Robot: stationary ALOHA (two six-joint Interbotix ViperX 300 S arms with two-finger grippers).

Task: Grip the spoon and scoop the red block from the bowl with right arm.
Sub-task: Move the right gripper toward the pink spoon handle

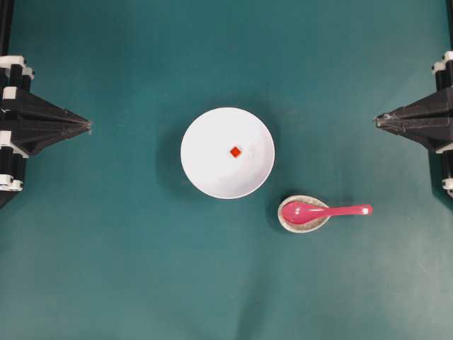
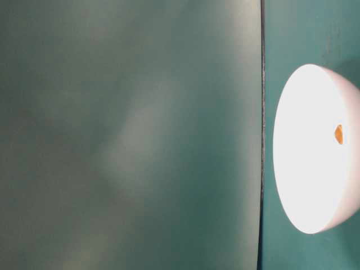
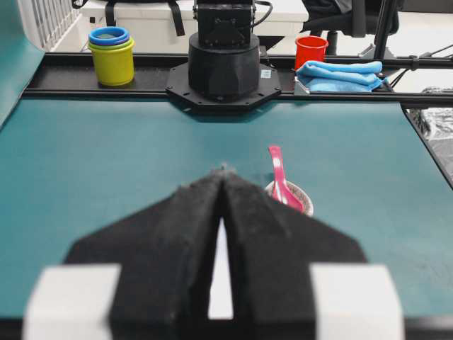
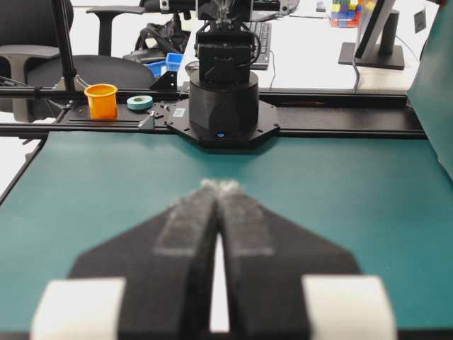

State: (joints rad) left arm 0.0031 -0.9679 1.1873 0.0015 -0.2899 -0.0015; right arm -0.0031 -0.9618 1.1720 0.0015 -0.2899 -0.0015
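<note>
We see the right gripper [image 1: 376,122] with fingers pressed together, holding nothing and touching nothing. Nearest it lies one glossy pink spoon [image 1: 322,210], scoop resting in one small speckled dish [image 1: 304,214]. Farther off sits one white bowl [image 1: 227,153] containing one tiny red block [image 1: 235,151].
</note>
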